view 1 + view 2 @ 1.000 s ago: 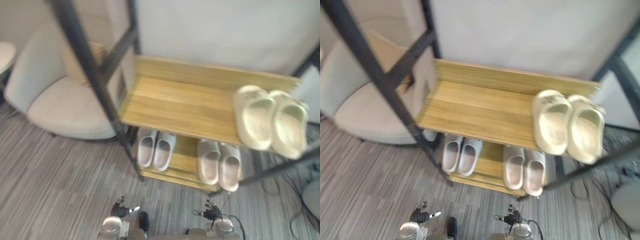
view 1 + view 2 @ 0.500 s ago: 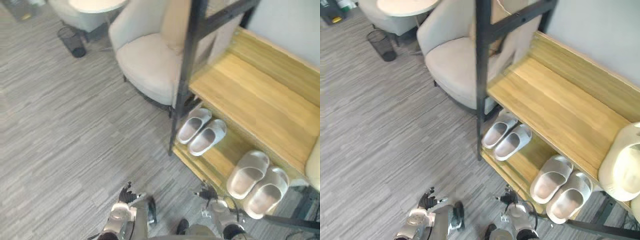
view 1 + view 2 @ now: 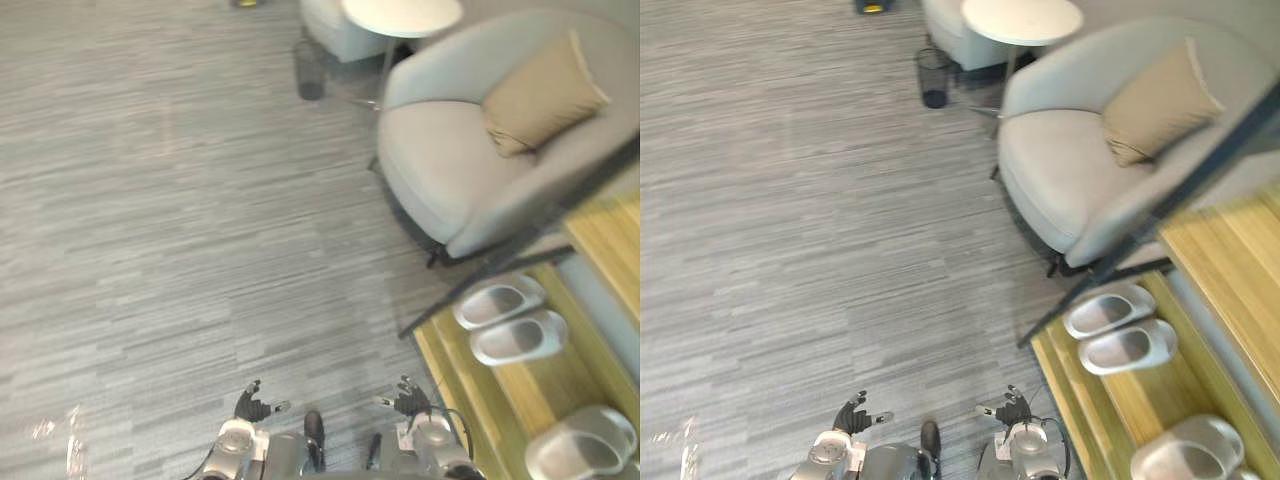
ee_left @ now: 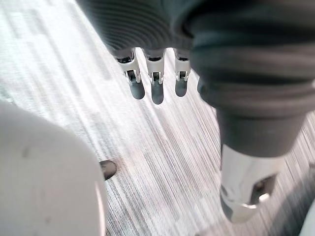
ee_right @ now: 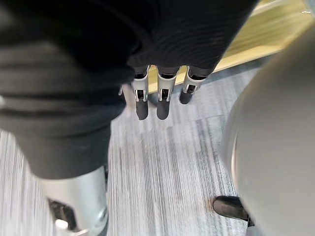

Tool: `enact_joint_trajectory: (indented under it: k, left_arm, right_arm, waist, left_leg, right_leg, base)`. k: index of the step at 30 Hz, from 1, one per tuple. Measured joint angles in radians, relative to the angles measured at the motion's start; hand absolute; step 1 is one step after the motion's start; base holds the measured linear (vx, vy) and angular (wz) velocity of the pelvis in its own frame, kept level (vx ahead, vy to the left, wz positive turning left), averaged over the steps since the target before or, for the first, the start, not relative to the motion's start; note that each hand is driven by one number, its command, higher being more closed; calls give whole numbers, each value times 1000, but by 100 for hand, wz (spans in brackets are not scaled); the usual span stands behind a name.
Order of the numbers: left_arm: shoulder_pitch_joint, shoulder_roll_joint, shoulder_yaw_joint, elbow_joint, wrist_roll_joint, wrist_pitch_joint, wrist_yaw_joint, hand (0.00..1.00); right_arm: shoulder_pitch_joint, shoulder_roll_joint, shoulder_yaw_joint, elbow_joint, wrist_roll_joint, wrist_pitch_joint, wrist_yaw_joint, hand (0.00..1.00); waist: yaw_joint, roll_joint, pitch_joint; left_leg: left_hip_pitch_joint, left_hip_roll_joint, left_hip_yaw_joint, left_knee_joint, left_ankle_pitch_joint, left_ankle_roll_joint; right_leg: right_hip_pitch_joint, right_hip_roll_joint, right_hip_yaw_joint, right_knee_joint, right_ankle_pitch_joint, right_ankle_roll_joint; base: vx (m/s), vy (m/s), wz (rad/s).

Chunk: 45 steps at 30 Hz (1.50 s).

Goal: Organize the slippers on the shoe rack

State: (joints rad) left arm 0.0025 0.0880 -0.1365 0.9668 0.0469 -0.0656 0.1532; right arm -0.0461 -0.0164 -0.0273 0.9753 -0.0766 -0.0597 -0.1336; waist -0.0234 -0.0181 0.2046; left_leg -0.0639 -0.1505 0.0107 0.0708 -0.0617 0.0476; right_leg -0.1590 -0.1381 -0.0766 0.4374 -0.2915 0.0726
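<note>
Grey striped carpet (image 3: 150,200) — pale rounded slippers (image 3: 518,338) on wooden rack (image 3: 480,400) — left hand (image 3: 255,405) and right hand (image 3: 408,402) slack-fingered, empty

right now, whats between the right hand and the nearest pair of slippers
Only a strip of bare grey floor and the bottom shelf's wooden front edge lie between the right hand and the slippers, seen in the right eye view.
</note>
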Motion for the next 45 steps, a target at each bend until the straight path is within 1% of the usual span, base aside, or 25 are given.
enact_joint_trajectory:
  k: [4, 8, 9, 10, 12, 13, 15, 21, 24, 25, 26, 27, 28, 29, 30, 33, 35, 36, 38, 40, 41, 42, 43, 44, 45]
  left_arm:
    - [13, -16, 22, 6, -2, -1, 0, 0]
    - [11, -33, 42, 5, -6, -5, -2, 0]
    - [9, -34, 52, 3, -10, -9, -2, 0]
    - [9, -34, 60, 3, -10, -9, -2, 0]
    - [10, -36, 81, 2, -10, -10, 0, 0]
    - [10, -36, 82, 4, -10, -9, 0, 0]
    - [0, -24, 81, 5, -10, -10, 0, 0]
    - [2, -20, 109, 6, -10, -6, 2, 0]
    - [10, -22, 117, 8, -10, -6, 0, 0]
    - [13, -16, 116, 7, -10, -6, 0, 0]
    - [17, 0, 114, 8, -10, -4, 0, 0]
    - [19, 1, 112, 8, -10, -2, 0, 0]
    - [24, 22, 108, 12, -10, 9, 0, 0]
    - [21, 22, 108, 21, -11, 12, 1, 0]
    - [20, 20, 108, 22, -11, 13, 1, 0]
    - [2, -4, 109, 25, -12, 13, 1, 0]
    - [-14, -13, 108, 24, -12, 11, 0, 0]
    - [-9, -14, 110, 25, -12, 8, 0, 0]
    - [-6, -34, 120, 30, -12, 7, 0, 0]
    - [-5, -54, 144, 29, -12, 5, -1, 0]
    - [2, -71, 186, 26, -12, 6, -1, 0]
    - [5, -75, 198, 22, -12, 6, -1, 0]
    - [21, -81, 220, -5, -17, 4, -1, 0]
    - [22, -79, 240, -25, -31, 3, 1, 0]
    - [21, -78, 243, -32, -32, 3, 0, 0]
  right_arm:
    - [5, -10, -4, 27, 1, 1, 0, 0]
    - [2, -10, -4, 27, 1, 1, -1, 0]
    - [-2, -8, -5, 27, 1, 2, -3, 0]
    - [-5, -10, -5, 27, 1, 2, -4, 0]
    - [0, -25, -3, 25, 1, 3, -5, 0]
    - [-1, -30, -4, 24, 1, 3, -6, 0]
    - [-7, -28, -5, 22, 1, 4, -7, 0]
    - [-34, -13, -7, 31, 1, 12, -5, 0]
    - [-30, -4, -11, 43, 0, 13, -4, 0]
    - [-30, -3, -11, 43, 0, 13, -4, 0]
    - [-14, 9, -9, 43, -2, 17, -2, 0]
    - [-10, 13, -9, 44, -2, 18, -1, 0]
    - [-9, 26, -9, 37, -2, 20, 3, 0]
    - [-11, 21, -9, 37, -2, 20, 4, 0]
    - [-13, 17, -9, 37, -2, 20, 4, 0]
    - [-33, -10, -9, 34, -2, 19, 3, 0]
    - [-39, -21, -9, 24, -2, 20, 3, 0]
    - [-21, -22, -17, 23, 1, 19, 4, 0]
    - [-28, -27, -21, 24, -2, 21, 5, 0]
    - [-29, -23, -48, 23, -2, 21, 5, 0]
    - [-26, -20, -42, 22, -1, 24, 5, 0]
    - [-24, -17, -38, 20, -1, 26, 5, 0]
    - [-20, -8, -37, 19, 0, 30, 4, 0]
    - [-22, 7, -37, 18, 0, 30, 3, 0]
    - [-22, 12, -37, 18, 0, 30, 2, 0]
  waist:
    - [14, 26, -31]
    - [13, 27, -32]
    - [14, 27, -30]
    - [14, 25, -29]
    - [15, 33, -26]
    - [17, 41, -27]
    - [26, 18, -31]
    - [53, 10, -28]
    - [56, 11, -28]
    - [55, 1, -27]
    - [53, -26, -21]
    - [49, -27, -19]
    - [30, -50, -22]
    - [23, -51, -20]
    - [22, -50, -20]
    - [4, -8, 2]
    - [-8, 5, 8]
    - [-19, -14, -1]
    - [-21, 15, -10]
    - [-21, 41, -14]
    - [-18, 49, -10]
    - [-13, 52, -6]
    - [-1, 55, -2]
    - [20, 49, 3]
    - [26, 45, 4]
  left_leg:
    - [-4, 3, -53, 25, -2, -5]
    - [-52, 18, -4, 161, -59, -81]
    - [-105, 74, 141, 301, -139, -108]
    - [-114, 106, 196, 342, -157, -98]
    - [-131, 252, 310, 359, -151, -77]
    - [-132, 256, 306, 352, -154, -70]
    - [-137, 204, 300, 312, -148, -46]
    - [-153, 149, 251, 296, -139, -34]
    - [-70, 132, 223, 210, -177, -5]
    - [-39, 123, 219, 187, -177, -5]
    - [11, 102, 206, 161, -180, -1]
    - [21, 99, 199, 157, -181, 2]
    - [58, 90, 181, 139, -187, 11]
    - [85, 96, 160, 124, -190, 21]
    - [93, 99, 155, 116, -191, 22]
    - [160, 148, 110, 68, -192, 6]
    - [192, 170, 77, 34, -193, -10]
    - [231, 163, 35, 29, -223, -57]
    - [255, 195, 11, 42, -235, -75]
    - [182, 214, 18, 227, -227, -106]
    - [110, 239, 45, 447, -189, -169]
    - [73, 260, 58, 535, -187, -184]
    - [7, 317, 120, 749, -200, -194]
    - [-52, 368, 192, 865, -220, -164]
    - [-73, 378, 210, 880, -224, -155]
  right_leg:
    - [71, 20, -54, -167, 72, -23]
    - [123, 18, -86, -209, 82, -27]
    - [162, 22, -100, -229, 84, -30]
    - [176, 24, -106, -235, 83, -30]
    - [229, 33, -118, -239, 66, -8]
    - [235, 33, -120, -237, 52, 4]
    - [228, 0, -136, -268, 49, 23]
    - [280, -21, -192, -356, 87, 45]
    - [189, -61, -174, -41, 51, 96]
    - [127, -85, -150, 115, 60, 89]
    - [44, -118, -113, 330, 107, 53]
    - [24, -124, -106, 365, 104, 49]
    - [-56, -119, -81, 502, 54, 22]
    - [-94, -101, -100, 505, 8, 1]
    - [-108, -92, -110, 492, -3, -5]
    - [-183, 11, -161, 227, -15, -43]
    - [-209, 67, -150, -6, 78, -37]
    - [-205, 84, -102, -122, 247, -71]
    - [-195, 92, -118, -76, 248, -96]
    - [-149, 93, -156, -75, 180, -120]
    - [-76, 103, -167, -111, 155, -122]
    - [-45, 109, -168, -127, 149, -125]
    - [41, 129, -167, -167, 128, -134]
    - [122, 134, -159, -202, 102, -134]
    - [142, 134, -157, -213, 95, -132]
  base:
    - [104, -129, 52]
    - [110, -89, 23]
    - [54, -7, 8]
    - [110, -10, 13]
    - [150, 10, 15]
    - [122, 84, 14]
    - [99, 126, 28]
    - [88, 81, 37]
    - [57, 68, 21]
    - [79, 75, 13]
    - [79, 60, 14]
    - [225, 18, 28]
    - [271, -8, 37]
    - [329, -13, 40]
    - [291, -29, 43]
    - [388, -80, 48]
    - [442, -147, 77]
    - [531, -215, 91]
    - [562, -218, 67]
    - [590, -207, 51]
    - [452, -149, 30]
    - [629, -173, 16]
    - [575, -115, -8]
    - [541, -87, -13]
    - [410, -19, -18]
